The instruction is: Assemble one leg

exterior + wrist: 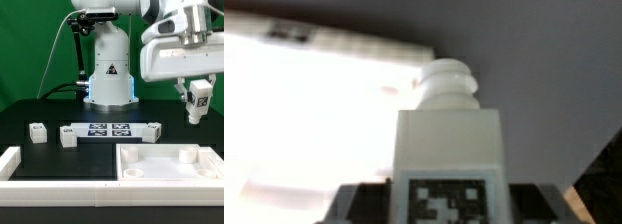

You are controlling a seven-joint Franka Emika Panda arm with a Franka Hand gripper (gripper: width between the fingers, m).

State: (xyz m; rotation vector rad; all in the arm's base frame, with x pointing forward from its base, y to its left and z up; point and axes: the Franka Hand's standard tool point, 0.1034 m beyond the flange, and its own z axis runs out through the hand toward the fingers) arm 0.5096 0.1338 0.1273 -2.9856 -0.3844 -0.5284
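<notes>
**Leg clamped in the air above the panel's far edge**

The panel lies at the near side of the tabletop, its raised rim running all round and its side on the exterior view's right passing out of sight. Beyond its far edge there is a strip of bare dark tabletop. Past that strip, the marker board lies flat. Off the panel's far corner on the exterior view's left stand two loose posts, well apart from me. A white rail sits on that same side, with open tabletop between it and the panel.

My fingers are clamped on the leg. They grip its tagged square end from both sides, and the rest of it sticks out free beyond them. I hold it well above the panel, near the far edge toward the exterior view's right, touching nothing below. I cannot tell whether it hangs over the panel itself or just behind the rim.

The leg's long axis runs close to upright, its lower end leaning slightly toward the exterior view's left. The narrow rounded tip points down, away from my fingers, with its tag facing my wrist camera.
</notes>
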